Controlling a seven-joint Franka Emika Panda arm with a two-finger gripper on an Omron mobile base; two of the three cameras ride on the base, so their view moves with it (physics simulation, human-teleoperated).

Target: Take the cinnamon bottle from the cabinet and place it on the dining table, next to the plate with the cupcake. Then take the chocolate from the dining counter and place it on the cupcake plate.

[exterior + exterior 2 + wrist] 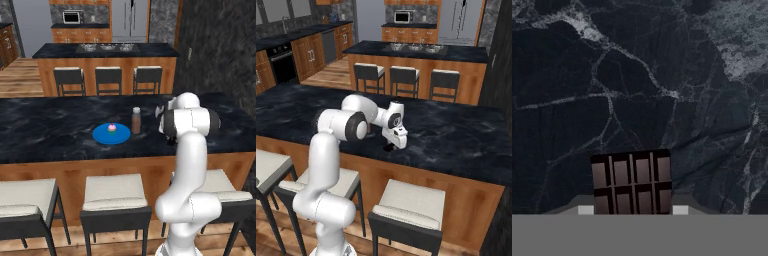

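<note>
From the left base view I see a blue plate with a cupcake on the dark tabletop. The cinnamon bottle stands just beside the plate, at its 3 o'clock.

From the right base view my pincer points down onto the tabletop.

In the hand view the chocolate sits at 6 o'clock, and my pincer is clamped on it.

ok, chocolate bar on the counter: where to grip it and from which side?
Across its width, from straight above. The chocolate lies flat on the dark counter, so only its thin side edges offer opposing faces. The hand view shows the gripper already shut on it that way, one fingertip at each long side.
</note>
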